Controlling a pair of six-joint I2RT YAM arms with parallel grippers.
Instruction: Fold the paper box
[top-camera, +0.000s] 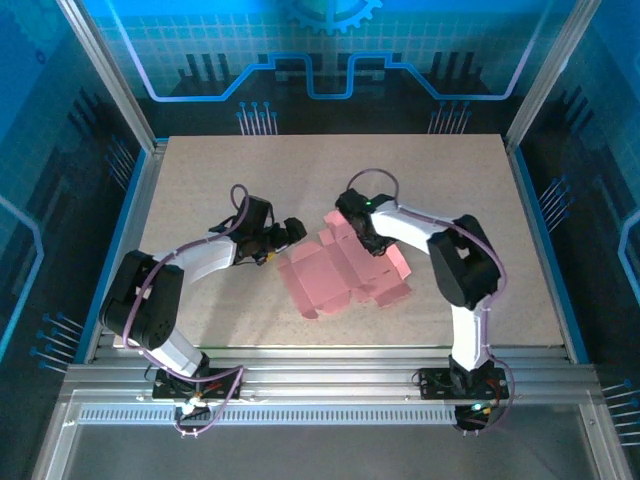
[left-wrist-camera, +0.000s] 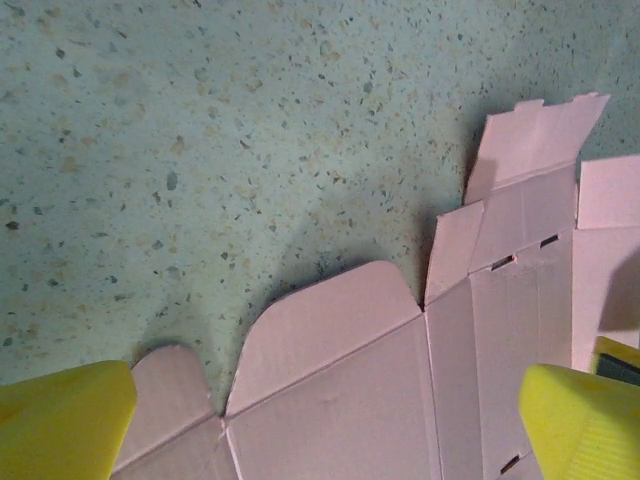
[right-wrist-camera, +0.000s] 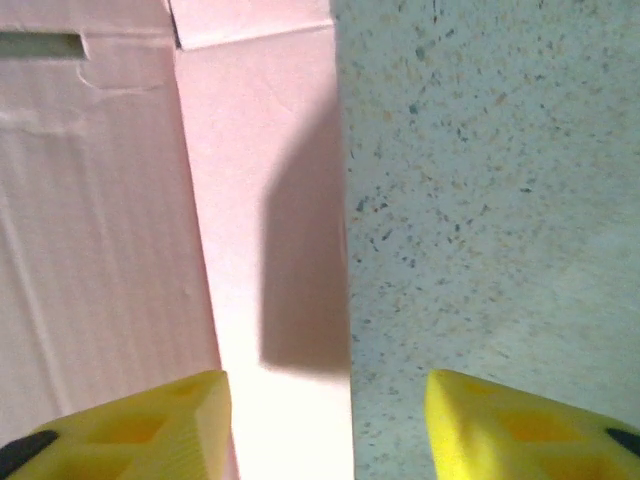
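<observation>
- The paper box (top-camera: 345, 270) lies unfolded near the middle of the table (top-camera: 450, 180). It is a flat pink sheet with creases, small flaps and slots.
- The left arm (top-camera: 195, 262) rises from its base at the near edge. It bends at a raised elbow on the left, and its forearm then reaches forward and to the right, toward the sheet.
- The left gripper (top-camera: 290, 232) sits low at the sheet's left edge and points to the right, toward it.
- In the left wrist view the left gripper (left-wrist-camera: 325, 410) is spread wide. Its yellow fingers (left-wrist-camera: 60, 425) stand far apart at the bottom corners, over the paper box (left-wrist-camera: 340, 380), and nothing is held between them. A rounded flap and a partly raised end flap lie ahead on the speckled table (left-wrist-camera: 200, 150).
- The right arm (top-camera: 465, 262) goes up from its base to a bent elbow on the right. Its white forearm then stretches left and slightly away, ending over the sheet's far corner.
- The right gripper (top-camera: 352, 222) points down at that far corner.
- In the right wrist view the right gripper (right-wrist-camera: 325, 425) has its fingers (right-wrist-camera: 150, 420) parted, pinching nothing. The straight edge of the paper box (right-wrist-camera: 100, 200) runs between them. Pink card lies under the left one and bare table (right-wrist-camera: 480, 200) under the right one.
</observation>
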